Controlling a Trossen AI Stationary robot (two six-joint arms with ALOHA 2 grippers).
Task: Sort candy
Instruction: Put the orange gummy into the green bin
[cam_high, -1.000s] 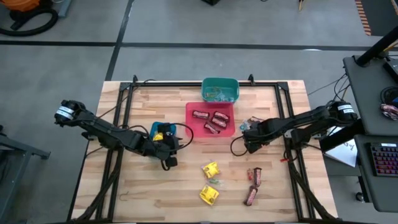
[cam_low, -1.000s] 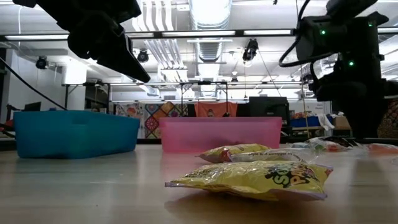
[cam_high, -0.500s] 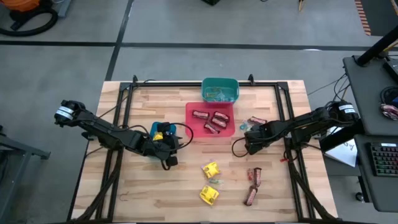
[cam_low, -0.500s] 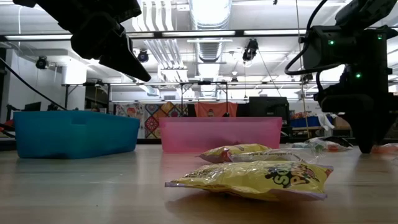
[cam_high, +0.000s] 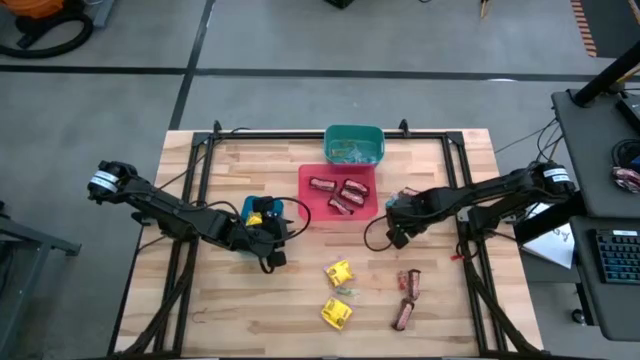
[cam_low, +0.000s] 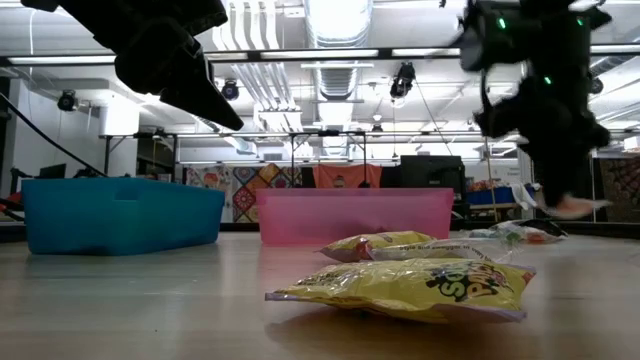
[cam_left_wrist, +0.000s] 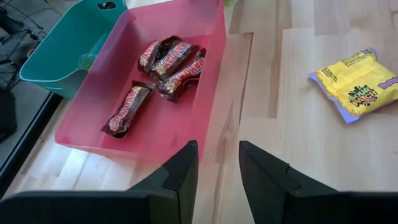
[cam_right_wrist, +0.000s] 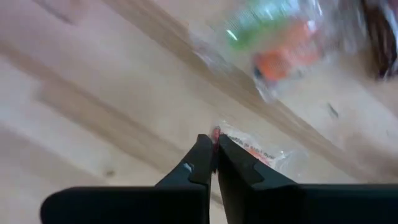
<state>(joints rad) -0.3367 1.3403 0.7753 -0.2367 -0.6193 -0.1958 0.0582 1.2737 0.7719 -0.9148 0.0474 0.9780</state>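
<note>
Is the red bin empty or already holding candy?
Holding candy: the red bin has several dark brown-red bars lying inside it, seen in the high and left wrist views.

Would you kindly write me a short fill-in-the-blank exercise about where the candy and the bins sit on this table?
1. The dark brown-red bars already sorted lie in the ____ bin.
2. The right tool is shut on a small ____ piece.
3. ____ yellow packets lie on the bare table.
4. The teal bin touches the red bin's ____ side.

Missing words: red; wrapped; two; far
</note>
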